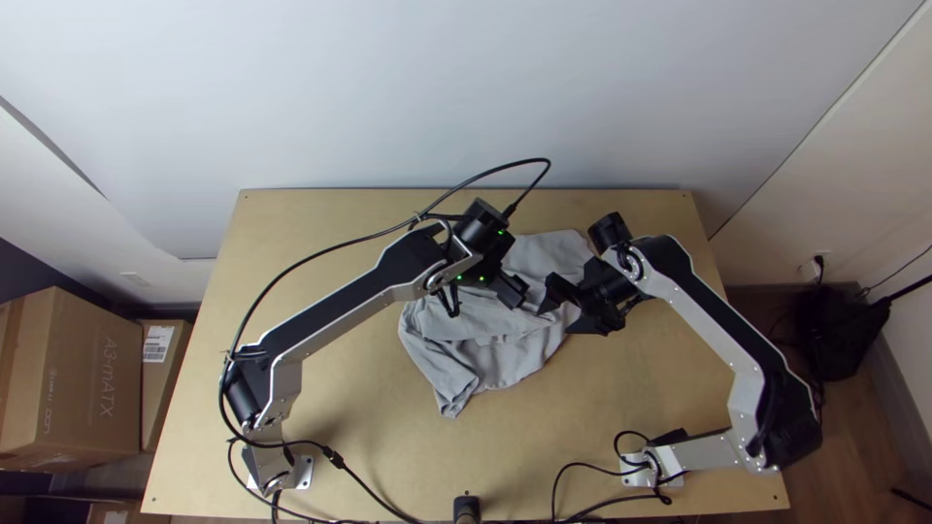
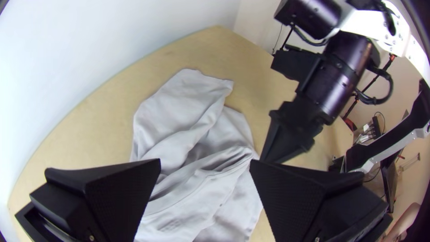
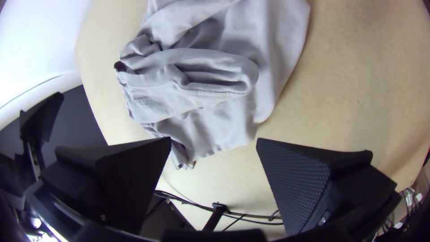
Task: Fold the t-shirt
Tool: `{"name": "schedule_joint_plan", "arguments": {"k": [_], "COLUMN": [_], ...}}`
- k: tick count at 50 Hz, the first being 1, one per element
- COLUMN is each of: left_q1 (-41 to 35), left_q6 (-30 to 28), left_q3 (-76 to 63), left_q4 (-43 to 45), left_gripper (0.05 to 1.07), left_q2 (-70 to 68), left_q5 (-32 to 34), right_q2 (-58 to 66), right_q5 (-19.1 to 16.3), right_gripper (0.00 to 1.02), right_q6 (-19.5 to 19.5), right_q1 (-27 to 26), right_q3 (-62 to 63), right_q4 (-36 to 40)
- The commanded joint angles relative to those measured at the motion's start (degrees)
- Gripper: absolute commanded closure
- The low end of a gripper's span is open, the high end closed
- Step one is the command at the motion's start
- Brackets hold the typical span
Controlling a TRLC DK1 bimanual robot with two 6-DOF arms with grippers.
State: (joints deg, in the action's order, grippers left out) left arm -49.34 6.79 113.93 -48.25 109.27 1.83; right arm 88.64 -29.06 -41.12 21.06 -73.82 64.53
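T-shirt (image 1: 485, 359), pale grey, lies bunched around the middle of the top view's frame, on bare wooden desk (image 1: 544, 446), where arms based at lower left and lower right can both get at it. Its cloth is rumpled rather than spread, with a looped, hemmed opening (image 3: 215, 91) lying uppermost in the right wrist view; that could be the collar or a sleeve, I cannot tell which. The left end effector (image 2: 206, 160) is wide open over the shirt's middle, nothing pinched between its fingers; such a gap would let it straddle a ridge of fabric before closing. The right end effector (image 3: 214, 138) is spread just as wide and empty, over the shirt's right side in the top view. The two face each other from opposite sides, which probably suits taking two parts of the garment and drawing it flat. Flattening seems the step in hand, since a neat fold wants a smooth layer first; coming in this close together, the two could bump or catch the same wrinkle.
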Motion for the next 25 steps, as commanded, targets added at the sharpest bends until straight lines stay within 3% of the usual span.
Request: {"name": "schedule_joint_plan", "arguments": {"k": [1, 4, 8, 25], "left_q1": [1.4, 2.1, 2.7, 4.1], "left_q6": [-1.0, -1.2, -1.7, -3.3], "left_q3": [-2.0, -2.6, -3.6, -5.6], "left_q4": [0.9, 1.0, 1.1, 2.5], "left_gripper": [0.11, 0.11, 0.11, 0.11], "left_q2": [-4.0, -4.6, -5.3, -6.8], "left_q5": [-0.4, -0.4, -0.4, -0.4], "right_q2": [3.9, 5.3, 6.2, 7.6], "right_q5": [-1.6, -2.2, -2.2, -2.3], "right_gripper": [0.17, 0.33, 0.48, 0.48], "right_q6": [-3.4, -4.1, -5.4, -6.0], "right_q1": [-1.5, -2.1, -3.0, -3.7], "right_q3": [-2.3, -2.6, -2.3, -1.6], "right_q4": [-0.4, -0.6, -2.3, -2.3]}}
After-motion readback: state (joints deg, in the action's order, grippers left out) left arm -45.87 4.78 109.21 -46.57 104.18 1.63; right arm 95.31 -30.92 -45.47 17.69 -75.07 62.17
